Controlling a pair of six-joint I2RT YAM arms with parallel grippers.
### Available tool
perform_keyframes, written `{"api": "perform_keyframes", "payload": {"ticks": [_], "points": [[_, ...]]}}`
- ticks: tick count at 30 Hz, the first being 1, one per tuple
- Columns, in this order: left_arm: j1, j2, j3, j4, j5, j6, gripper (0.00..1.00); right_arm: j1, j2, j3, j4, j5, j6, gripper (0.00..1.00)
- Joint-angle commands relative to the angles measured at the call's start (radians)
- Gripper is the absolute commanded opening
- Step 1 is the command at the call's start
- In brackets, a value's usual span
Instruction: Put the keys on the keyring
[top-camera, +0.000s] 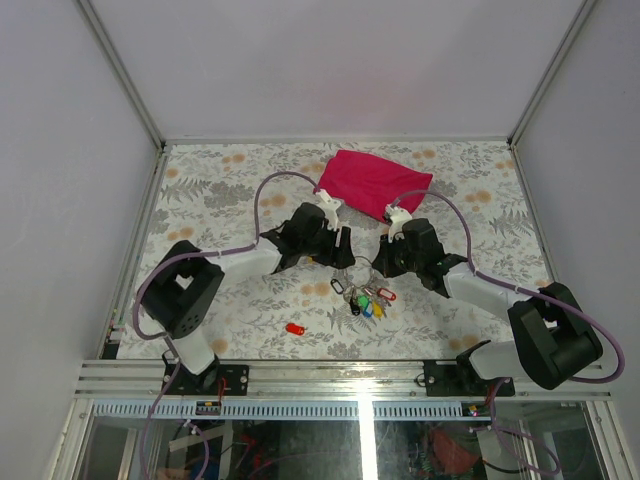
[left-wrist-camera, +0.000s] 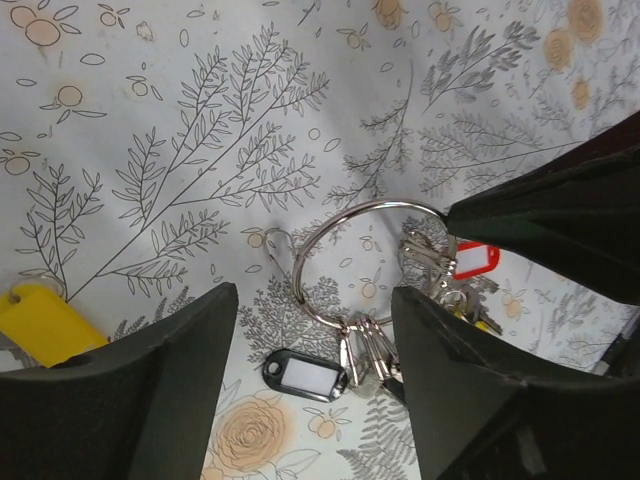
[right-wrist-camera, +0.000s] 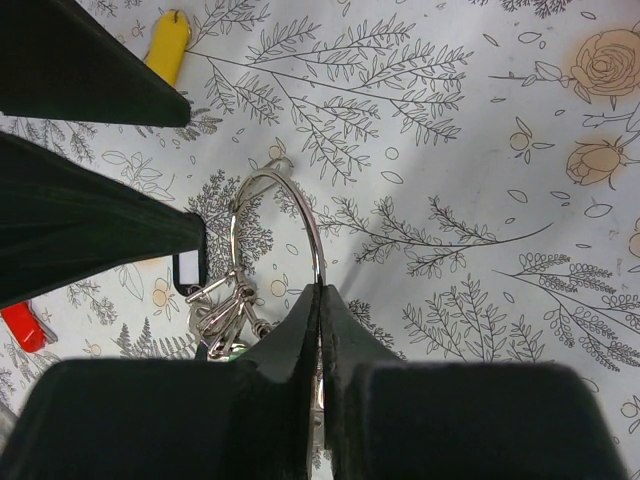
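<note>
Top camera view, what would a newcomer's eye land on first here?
The bright magenta cloth at the floral table's far side stands out most. At the centre, the open left gripper and the shut right gripper meet at the thin round silver metal keyring, with its bunch of coloured plastic-headed keys. A small red-headed key lies alone nearer the arms' bases.

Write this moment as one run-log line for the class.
right gripper: shut on keyring | left gripper: open over keyring | red key, yellow key: not on keyring
</note>
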Motion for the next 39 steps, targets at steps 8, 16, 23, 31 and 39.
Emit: {"api": "perform_keyframes", "payload": {"ticks": [8,16,23,31,39], "points": [[-0.019,0.093,0.08,0.083,0.025,0.099,0.58,0.008,0.002,0.0,0.065,-0.019,0.015,0.0],[-0.021,0.1,0.089,0.048,-0.03,0.103,0.56,0.009,0.008,0.022,0.015,0.03,0.03,0.0],[-0.022,0.091,0.079,0.048,-0.029,0.088,0.54,0.009,0.042,0.074,-0.056,0.059,0.06,0.31],[-0.025,-0.01,-0.007,0.058,-0.05,0.029,0.53,-0.001,0.124,0.184,-0.159,0.008,0.029,0.5],[-0.027,-0.175,-0.091,0.013,-0.076,-0.034,0.56,-0.08,0.228,0.285,-0.258,-0.16,-0.036,0.54]]}}
